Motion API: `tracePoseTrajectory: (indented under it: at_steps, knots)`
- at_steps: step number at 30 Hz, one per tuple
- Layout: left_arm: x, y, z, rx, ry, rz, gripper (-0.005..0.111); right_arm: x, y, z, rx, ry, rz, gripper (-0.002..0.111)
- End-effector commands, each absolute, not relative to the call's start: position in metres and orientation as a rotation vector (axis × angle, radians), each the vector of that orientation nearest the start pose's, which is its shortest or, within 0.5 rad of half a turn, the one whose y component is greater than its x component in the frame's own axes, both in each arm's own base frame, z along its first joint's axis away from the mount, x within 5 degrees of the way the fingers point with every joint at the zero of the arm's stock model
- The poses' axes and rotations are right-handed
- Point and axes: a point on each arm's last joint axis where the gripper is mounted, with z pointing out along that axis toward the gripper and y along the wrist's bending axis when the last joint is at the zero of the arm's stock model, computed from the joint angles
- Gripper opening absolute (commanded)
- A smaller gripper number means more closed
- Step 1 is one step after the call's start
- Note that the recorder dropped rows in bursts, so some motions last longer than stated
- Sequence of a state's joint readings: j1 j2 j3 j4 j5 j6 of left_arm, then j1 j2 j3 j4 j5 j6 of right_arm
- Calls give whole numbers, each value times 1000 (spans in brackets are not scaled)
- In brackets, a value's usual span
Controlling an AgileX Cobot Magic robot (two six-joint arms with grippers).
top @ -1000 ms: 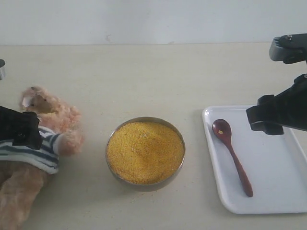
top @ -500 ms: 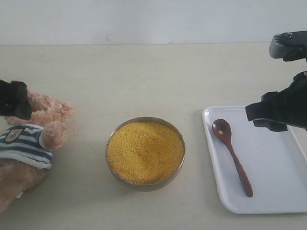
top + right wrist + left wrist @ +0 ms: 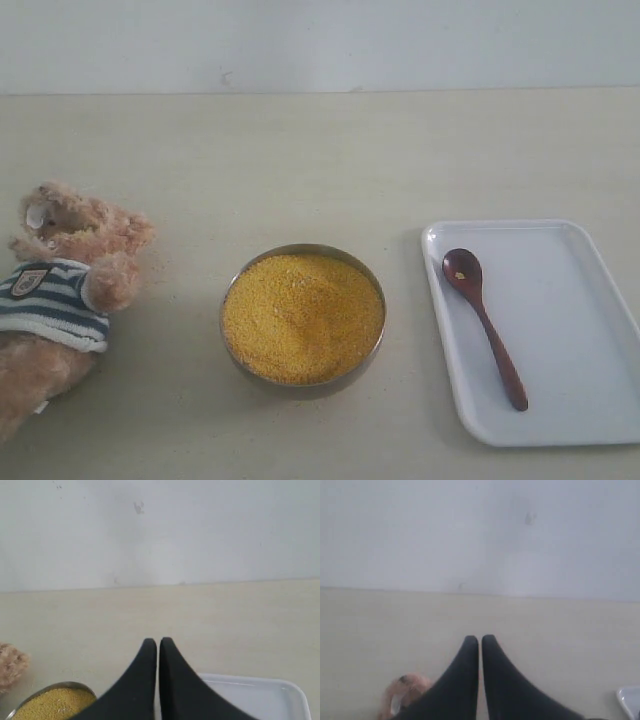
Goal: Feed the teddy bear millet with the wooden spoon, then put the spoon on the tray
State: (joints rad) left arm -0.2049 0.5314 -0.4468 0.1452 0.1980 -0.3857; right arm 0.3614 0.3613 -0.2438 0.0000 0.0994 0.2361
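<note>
The teddy bear (image 3: 60,290) lies on its back at the table's left edge, striped shirt showing. Bright-yellow millet (image 3: 302,316) fills a round metal bowl (image 3: 303,385) at the centre. The wooden spoon (image 3: 483,322) rests in the white tray (image 3: 580,330) on the right, a few grains in its bowl. Neither gripper appears in the exterior view. In the left wrist view my left gripper (image 3: 480,639) is shut and empty, high above the bear's head (image 3: 402,695). My right gripper (image 3: 158,641) is shut and empty above the tray's (image 3: 260,695) near corner and the millet (image 3: 52,704).
A pale wall (image 3: 320,45) backs the beige table (image 3: 300,160). Bare table surface lies behind the bowl and between bear, bowl and tray.
Both arms have pulled out of the exterior view, the left from over the bear, the right from over the tray. The released bear settled flat. The spoon has not moved.
</note>
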Motion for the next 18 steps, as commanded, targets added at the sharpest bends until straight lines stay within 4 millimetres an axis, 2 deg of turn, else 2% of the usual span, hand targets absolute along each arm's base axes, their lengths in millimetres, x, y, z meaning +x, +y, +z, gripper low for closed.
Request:
tracePoseTrajectory:
  at_steps: [1, 5, 7, 12, 18]
  knots:
    - [87, -17, 292, -56, 1630, -346, 4, 63, 23, 244, -96, 1608, 462, 1]
    - [69, -13, 276, -55, 1584, -350, 4, 53, 20, 226, -83, 1570, 483, 1]
    - [63, -12, 271, -54, 1558, -354, 4, 50, 19, 224, -81, 1545, 487, 1]
    - [51, -9, 275, -52, 1474, -366, 4, 50, 19, 224, -81, 1545, 487, 1]
    - [48, -8, 276, -52, 1453, -369, 4, 50, 19, 224, -83, 1545, 486, 1]
